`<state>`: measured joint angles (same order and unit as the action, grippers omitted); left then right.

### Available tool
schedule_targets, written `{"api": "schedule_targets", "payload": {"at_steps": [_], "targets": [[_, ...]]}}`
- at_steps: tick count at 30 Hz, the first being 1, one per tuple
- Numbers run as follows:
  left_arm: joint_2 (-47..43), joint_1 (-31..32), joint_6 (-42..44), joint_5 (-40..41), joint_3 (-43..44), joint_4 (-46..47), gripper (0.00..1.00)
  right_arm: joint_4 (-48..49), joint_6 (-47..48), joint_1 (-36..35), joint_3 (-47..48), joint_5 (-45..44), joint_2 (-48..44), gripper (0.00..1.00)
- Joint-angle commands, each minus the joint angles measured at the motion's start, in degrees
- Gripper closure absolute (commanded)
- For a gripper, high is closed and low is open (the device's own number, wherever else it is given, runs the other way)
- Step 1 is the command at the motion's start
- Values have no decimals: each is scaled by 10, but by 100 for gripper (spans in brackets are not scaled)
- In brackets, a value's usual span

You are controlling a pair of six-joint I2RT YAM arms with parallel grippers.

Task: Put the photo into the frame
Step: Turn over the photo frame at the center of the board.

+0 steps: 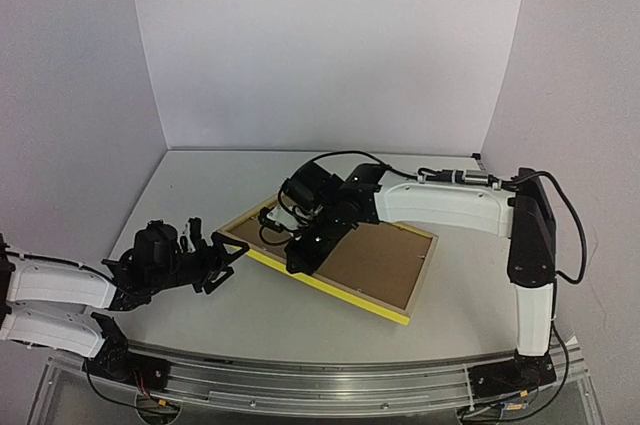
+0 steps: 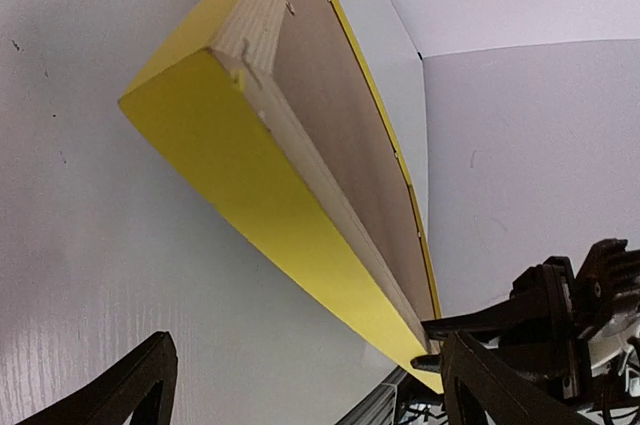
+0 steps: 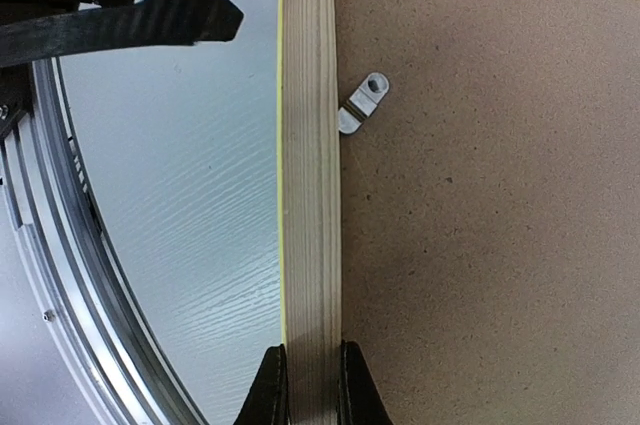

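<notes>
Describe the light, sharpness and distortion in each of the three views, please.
Top external: soft, even light, slightly blurry, only faint shadows around the frame. Left wrist: sharp, but the wide lens stretches the frame's near corner. Right wrist: wood grain crisp, the table glossy with a pale reflection, the right fingers dark, without detail.

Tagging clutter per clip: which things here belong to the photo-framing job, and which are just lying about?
Job: frame, its backing board, turn clip, right gripper shut on the frame's edge, left gripper open nearby. Photo not visible.
Lying about: nothing.
</notes>
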<state>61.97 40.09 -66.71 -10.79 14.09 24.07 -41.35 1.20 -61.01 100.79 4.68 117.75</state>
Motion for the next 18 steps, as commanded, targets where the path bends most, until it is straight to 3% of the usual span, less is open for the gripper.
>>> {"api": "schedule_targets", "payload": {"at_steps": [1,4,18], "targets": [[64,10,-117,66,34,79,11,15,-28,1,52,24,-5,100],[105,21,-148,83,50,107,21,15,-23,0,57,30,4,100],[185,31,-224,144,125,53,60,16,-8,-5,65,15,19,100]]}}
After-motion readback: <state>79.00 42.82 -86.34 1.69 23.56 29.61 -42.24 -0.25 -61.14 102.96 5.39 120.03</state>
